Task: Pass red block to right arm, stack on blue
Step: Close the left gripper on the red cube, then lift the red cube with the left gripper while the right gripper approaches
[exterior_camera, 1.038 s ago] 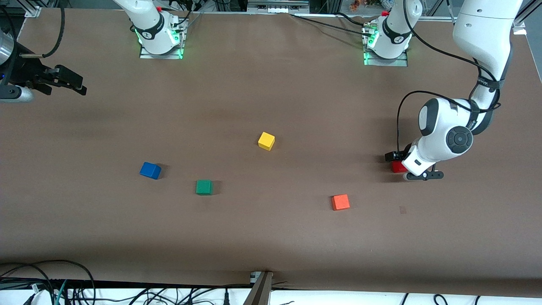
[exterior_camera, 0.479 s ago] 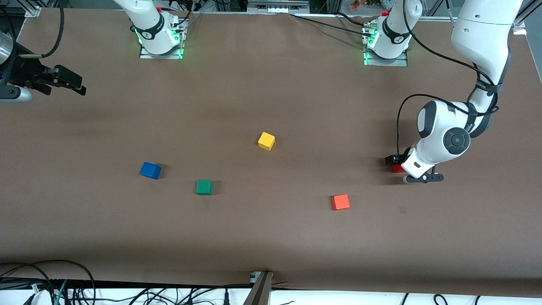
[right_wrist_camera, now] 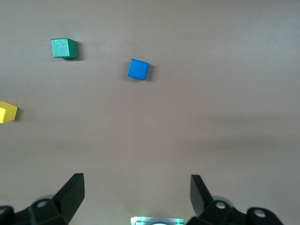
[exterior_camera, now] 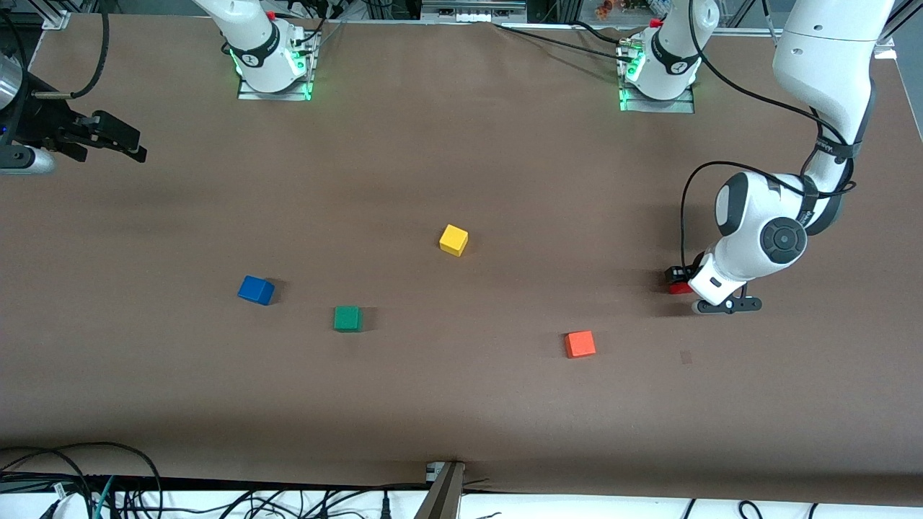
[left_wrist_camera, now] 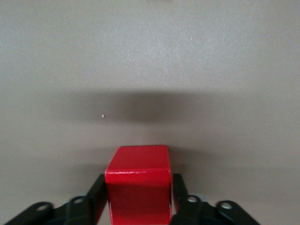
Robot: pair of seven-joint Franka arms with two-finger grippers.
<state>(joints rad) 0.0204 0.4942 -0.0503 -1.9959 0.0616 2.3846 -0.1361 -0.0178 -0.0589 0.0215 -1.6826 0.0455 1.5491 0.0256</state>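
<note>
The red block (exterior_camera: 678, 288) lies on the table at the left arm's end, mostly hidden under the left wrist. In the left wrist view the red block (left_wrist_camera: 138, 180) sits between the black fingers, which are closing in on both of its sides. My left gripper (exterior_camera: 685, 288) is still closing on it, low at the table. The blue cube (exterior_camera: 256, 290) rests on the table toward the right arm's end and shows in the right wrist view (right_wrist_camera: 138, 69). My right gripper (exterior_camera: 115, 138) waits open and empty above the table's edge at its own end, fingers wide apart (right_wrist_camera: 136, 194).
A green cube (exterior_camera: 347, 318) lies beside the blue cube, slightly nearer the front camera. A yellow cube (exterior_camera: 453, 239) sits mid-table. An orange-red cube (exterior_camera: 580, 344) lies nearer the front camera than the red block. Bare brown table (exterior_camera: 461, 404) lies between them.
The left gripper's fingers have drawn in around the red block and the wrist now covers more of it. The right arm has not moved.
</note>
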